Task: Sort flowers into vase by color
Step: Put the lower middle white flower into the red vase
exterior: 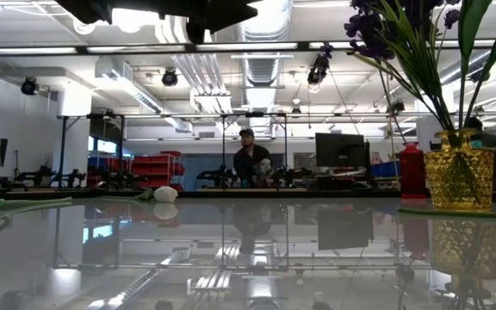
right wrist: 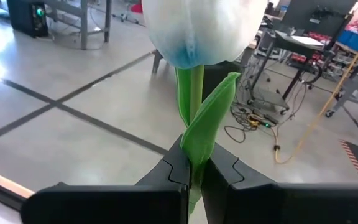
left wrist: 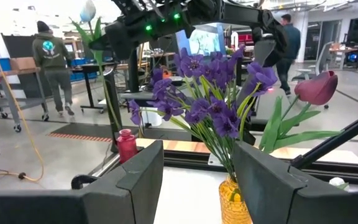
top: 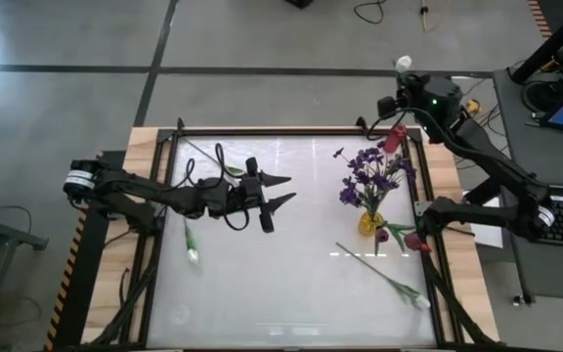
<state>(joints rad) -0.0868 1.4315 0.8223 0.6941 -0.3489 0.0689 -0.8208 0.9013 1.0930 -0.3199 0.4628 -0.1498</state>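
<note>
High view shows the right end effector (top: 406, 70) lifted beyond the far right corner of the desk (top: 262, 284), out over the floor. It is clenched on the stem of a white tulip (right wrist: 197, 28). In the right wrist view the two dark fingers (right wrist: 166, 171) pinch the green stem and one leaf together, just under the bud. The left end effector (top: 280, 191) hangs over the middle of the desk with its fingers spread, released and holding nothing.

A yellow vase (top: 368, 223) stands on the right side of the desk, and the purple flowers (top: 369, 171) are already inside it. A small red vase (top: 394, 139) is near the far right corner, and dark red flowers lie just beside the yellow vase. One white flower (top: 384, 278) lies on the desk in front of the vase, and one more white flower (top: 192, 244) lies on the left side. I can see only these two vases.

I judge these flowers are very light, with thin stems that bend a little and can turn between the fingers. The buds look soft, so it is better to take hold on the stem, not on the bud. A grip close to the bud leaves a long free end below, and this end may swing when it is guided to a vase.
</note>
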